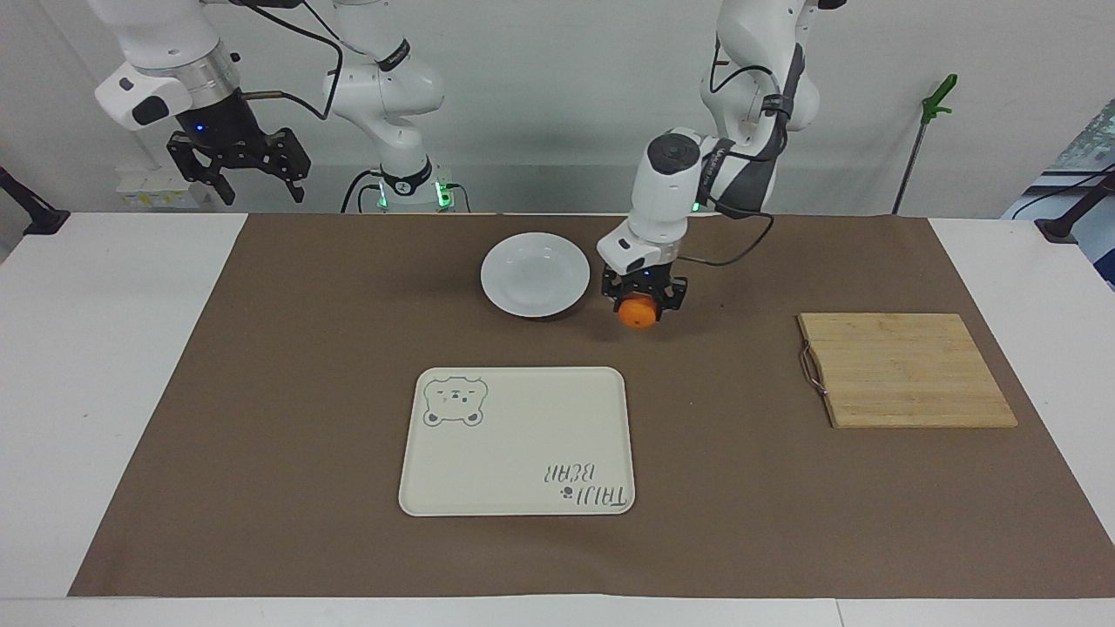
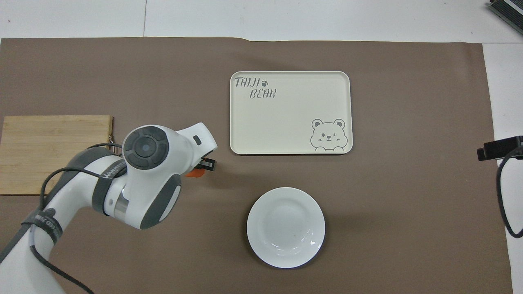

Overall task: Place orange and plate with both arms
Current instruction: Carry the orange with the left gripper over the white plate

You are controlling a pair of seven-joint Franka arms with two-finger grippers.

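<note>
1. Hanging in the air, the orange [image 1: 638, 313] sits clamped between the fingers of the left gripper [image 1: 642, 300]; in the overhead view only a sliver of the orange [image 2: 193, 173] shows past the arm's wrist.
2. The left gripper points downward over the bare brown mat [image 1: 261, 392], just beside the plate [image 1: 535, 273] on the side toward the left arm's end of the table. The orange is clear of the mat and apart from the plate.
3. The plate rests flat on the mat, with nothing on it, nearer to the robots than the cream tray [image 1: 517, 441].
4. The tray lies flat on the mat and carries a bear drawing and lettering; nothing lies on it.
5. The wooden cutting board [image 1: 906, 369] lies toward the left arm's end of the table, well apart from the plate.
6. The right gripper [image 1: 238, 163] waits raised off the right arm's end of the mat, fingers spread apart, holding nothing.
</note>
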